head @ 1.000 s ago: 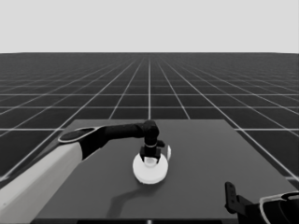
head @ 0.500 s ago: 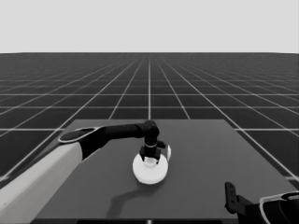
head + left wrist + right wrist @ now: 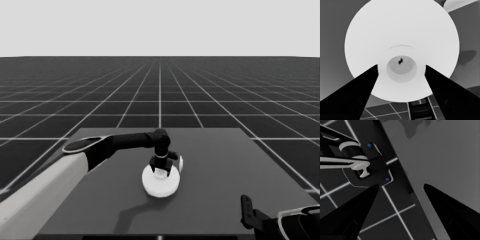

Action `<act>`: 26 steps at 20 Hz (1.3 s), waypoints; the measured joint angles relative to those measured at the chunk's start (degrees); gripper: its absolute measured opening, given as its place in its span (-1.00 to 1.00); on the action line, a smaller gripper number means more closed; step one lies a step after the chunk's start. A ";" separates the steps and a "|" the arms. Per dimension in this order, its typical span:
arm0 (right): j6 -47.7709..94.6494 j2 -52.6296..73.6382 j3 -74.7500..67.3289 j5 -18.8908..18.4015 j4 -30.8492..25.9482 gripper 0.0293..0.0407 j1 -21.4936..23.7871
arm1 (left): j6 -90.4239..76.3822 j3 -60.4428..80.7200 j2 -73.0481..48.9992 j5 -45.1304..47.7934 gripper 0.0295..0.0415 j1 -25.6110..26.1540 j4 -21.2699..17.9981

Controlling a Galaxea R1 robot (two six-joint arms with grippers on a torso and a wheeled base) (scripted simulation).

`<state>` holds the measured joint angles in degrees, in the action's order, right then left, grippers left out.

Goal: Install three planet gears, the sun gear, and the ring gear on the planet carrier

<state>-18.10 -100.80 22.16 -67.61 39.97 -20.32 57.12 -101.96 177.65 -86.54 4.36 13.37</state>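
The larger round part (image 3: 161, 186), the ring gear, lies flat at the middle of the table. In the left wrist view this disc (image 3: 370, 37) fills the picture, with a shallow round recess and a tiny dark hole at its centre. My left gripper (image 3: 161, 171) stands straight over that centre. It is closed on the raised hub around the recess, one finger pressed to each side. The planet gears, the sun gear and the planet carrier are hidden. My right gripper (image 3: 401, 187) is parked open past the table's near right corner.
A small white piece (image 3: 179, 162) lies just behind and to the right of the disc, partly hidden by the gripper; its edge shows in the left wrist view (image 3: 457, 3). The left arm's pale grey part (image 3: 45, 195) fills the lower left. Dark machinery (image 3: 367, 165) shows beyond the table's edge.
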 joint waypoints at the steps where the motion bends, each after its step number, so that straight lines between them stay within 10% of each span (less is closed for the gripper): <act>1: 0.00 0.00 0.00 0.00 0.00 0.61 0.00 | -0.50 -0.01 -0.01 0.01 -0.11 0.03 0.00; 21: 0.00 0.00 0.00 0.00 0.00 0.61 0.00 | -10.50 -0.01 -0.01 0.01 -0.11 0.06 0.01; 23: 0.00 0.00 0.00 0.00 0.00 0.61 0.00 | -10.98 -0.01 -0.01 0.02 0.43 0.04 0.01; 26: 0.00 0.00 0.00 0.00 0.00 0.61 0.00 | -11.18 0.00 -0.01 0.02 0.49 0.04 0.01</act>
<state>-18.10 -100.80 22.16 -67.61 39.97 -20.32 45.94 -101.97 177.64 -86.52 4.39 13.38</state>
